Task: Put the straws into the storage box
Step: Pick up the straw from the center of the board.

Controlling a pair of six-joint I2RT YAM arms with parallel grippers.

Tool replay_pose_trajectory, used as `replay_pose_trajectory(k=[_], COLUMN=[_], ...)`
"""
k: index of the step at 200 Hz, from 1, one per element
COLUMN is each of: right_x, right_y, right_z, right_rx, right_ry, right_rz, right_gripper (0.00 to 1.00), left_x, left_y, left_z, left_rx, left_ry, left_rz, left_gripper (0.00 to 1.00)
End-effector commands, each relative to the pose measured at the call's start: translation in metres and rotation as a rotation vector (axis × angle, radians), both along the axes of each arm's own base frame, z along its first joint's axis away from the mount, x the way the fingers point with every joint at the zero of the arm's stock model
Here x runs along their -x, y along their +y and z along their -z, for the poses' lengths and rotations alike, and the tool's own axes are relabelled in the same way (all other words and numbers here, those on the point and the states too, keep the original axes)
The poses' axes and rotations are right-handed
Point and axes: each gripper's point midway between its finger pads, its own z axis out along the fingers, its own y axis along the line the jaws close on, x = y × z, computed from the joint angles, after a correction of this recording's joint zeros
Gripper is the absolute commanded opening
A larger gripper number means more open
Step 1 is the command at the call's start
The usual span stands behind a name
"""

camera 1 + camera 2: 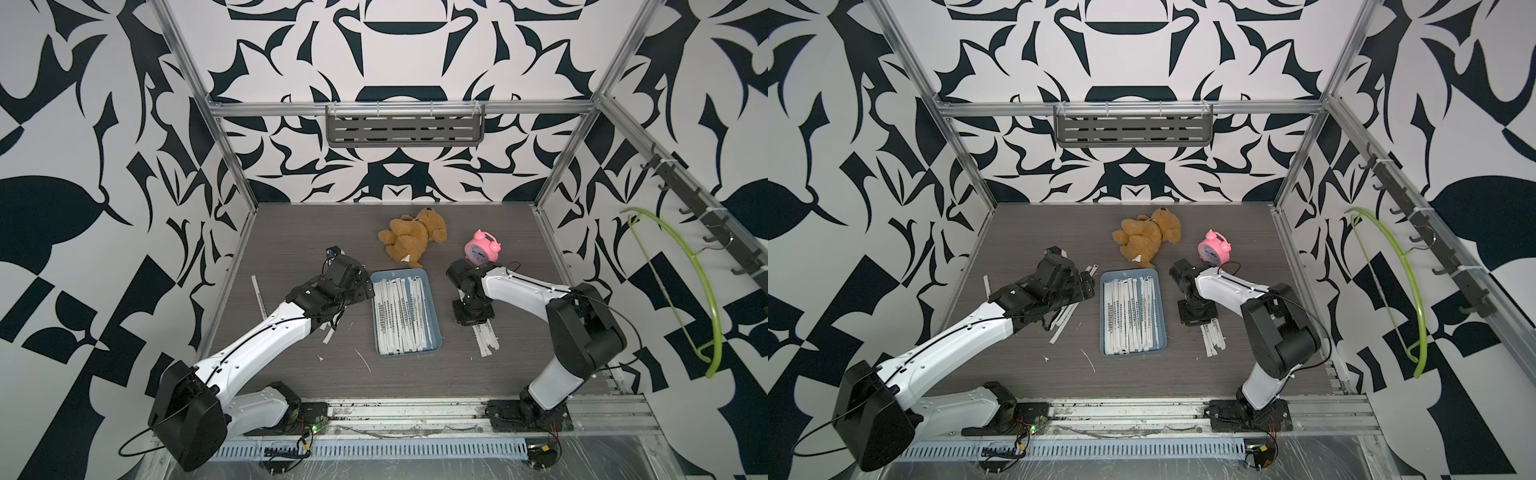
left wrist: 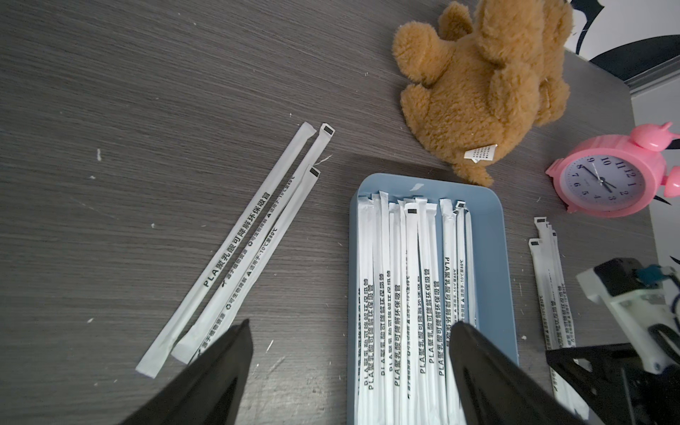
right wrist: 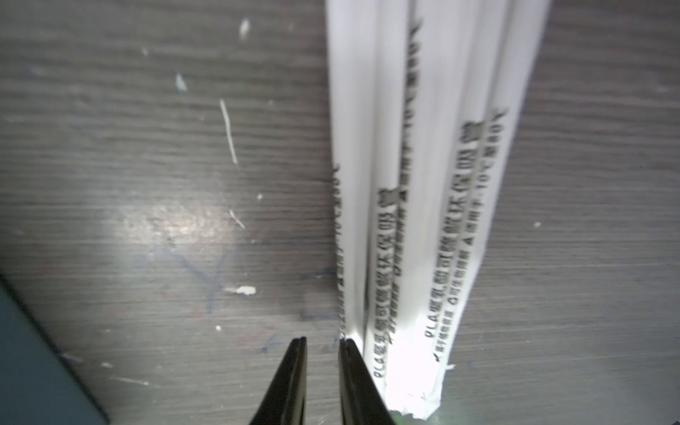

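Note:
The storage box (image 1: 409,353) (image 1: 1133,354) (image 2: 489,239) lies mid-table and holds several straws (image 1: 401,316) (image 2: 404,294) side by side. Three loose straws (image 2: 239,250) (image 1: 1063,320) lie left of it, partly under my left arm. One more straw (image 1: 257,295) lies at the far left. My left gripper (image 2: 351,323) (image 1: 368,291) hangs open and empty over the box's left rim. A bundle of straws (image 3: 423,184) (image 1: 486,338) lies right of the box. My right gripper (image 3: 322,340) (image 1: 476,322) points down at its near half, jaws narrowly apart over bare table, one fingertip (image 3: 349,353) against the bundle's edge.
A brown teddy bear (image 1: 411,237) lies just behind the box and a pink alarm clock (image 1: 482,249) stands behind the right arm. Small white scraps (image 1: 361,359) dot the table in front. A grey slotted shelf (image 1: 405,124) hangs on the back wall, a green hanger (image 1: 698,291) at right.

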Motion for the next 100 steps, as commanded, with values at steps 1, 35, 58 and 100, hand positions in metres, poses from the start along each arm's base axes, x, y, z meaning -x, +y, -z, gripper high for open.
replay_pose_trajectory(k=[1, 35, 58, 100], right_x=[0.002, 0.001, 0.001, 0.0], right_y=[-0.009, -0.004, -0.003, -0.003], right_z=[-0.005, 0.001, 0.006, 0.014], right_rx=[-0.007, -0.032, -0.037, -0.028], right_ry=[0.01, 0.018, 0.028, 0.038], right_rz=[0.004, 0.012, 0.014, 0.019], right_gripper=[0.24, 0.24, 0.24, 0.21], left_x=[-0.001, 0.0, 0.001, 0.002], left_y=[-0.009, -0.014, -0.016, -0.015], left_z=[0.0, 0.006, 0.01, 0.012], left_rx=[0.015, 0.003, -0.003, -0.002], left_ry=[0.008, 0.033, 0.046, 0.055], left_rz=[0.019, 0.035, 0.044, 0.037], left_gripper=[0.9, 0.9, 0.89, 0.89])
